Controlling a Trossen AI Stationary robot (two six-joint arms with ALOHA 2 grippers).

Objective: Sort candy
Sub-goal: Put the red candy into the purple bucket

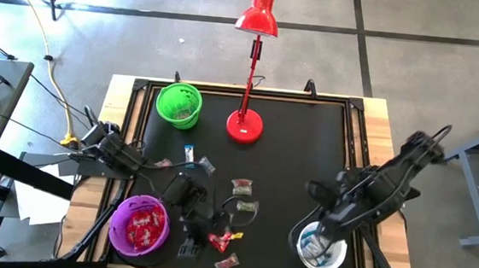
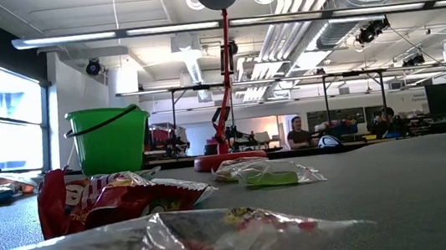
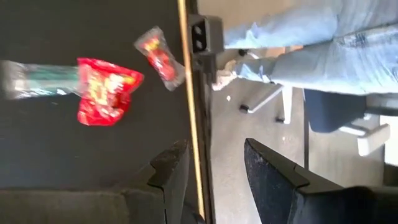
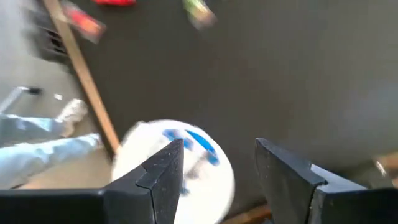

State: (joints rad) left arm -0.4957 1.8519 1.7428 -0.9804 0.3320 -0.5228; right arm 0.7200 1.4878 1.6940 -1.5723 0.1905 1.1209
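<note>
Overhead, both arms' fingers are indistinct; wrist views show left fingers (image 3: 208, 177) and right fingers (image 4: 217, 180) parted, empty.

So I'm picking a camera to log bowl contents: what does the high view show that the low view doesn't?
Only the high view: the purple bowl of red candy, the white bowl under the open right gripper, and the open left gripper near the front edge. Only the low view: people in the room behind. Both: the green bowl, red lamp and loose candy on the table.

Left pincer (image 3: 208, 171) empty (fingers apart), right pincer (image 4: 217, 165) spread wide
</note>
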